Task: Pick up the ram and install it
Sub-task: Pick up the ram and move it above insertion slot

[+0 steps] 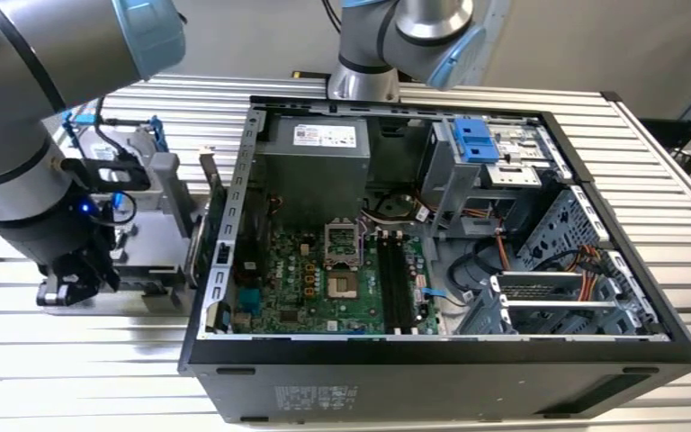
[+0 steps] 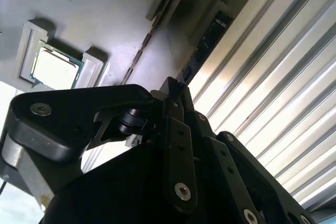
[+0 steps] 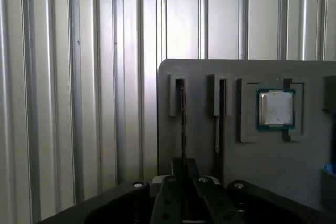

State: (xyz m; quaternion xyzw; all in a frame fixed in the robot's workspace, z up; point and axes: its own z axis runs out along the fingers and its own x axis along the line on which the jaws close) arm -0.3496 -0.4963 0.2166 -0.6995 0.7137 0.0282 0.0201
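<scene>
The ram [image 3: 182, 114] stands on edge in a slot of the grey holder [image 3: 294, 182], at the exterior view's left, right at the pincer [image 3: 184, 174], which is closed. It seems light, stiff and fragile; the flat sides give the hold.

Readable text, labels and signs: none. You will find these print-bearing surfaces, all illegible.

1. Power supply [image 1: 312, 171], exterior view: white label [image 1: 324, 136] on its upper face, dark lines of print, not readable.
2. Computer case [image 1: 442, 355], exterior view: pale sticker [image 1: 317, 396] on the dark outer panel facing the camera, print not readable.
3. Ram [image 3: 220, 108], first wrist view: small white tag [image 3: 217, 141] on the stick standing in the grey holder [image 3: 199, 161], no characters legible.
4. CPU chip [image 3: 276, 108], first wrist view: silver lid, no markings legible.
</scene>
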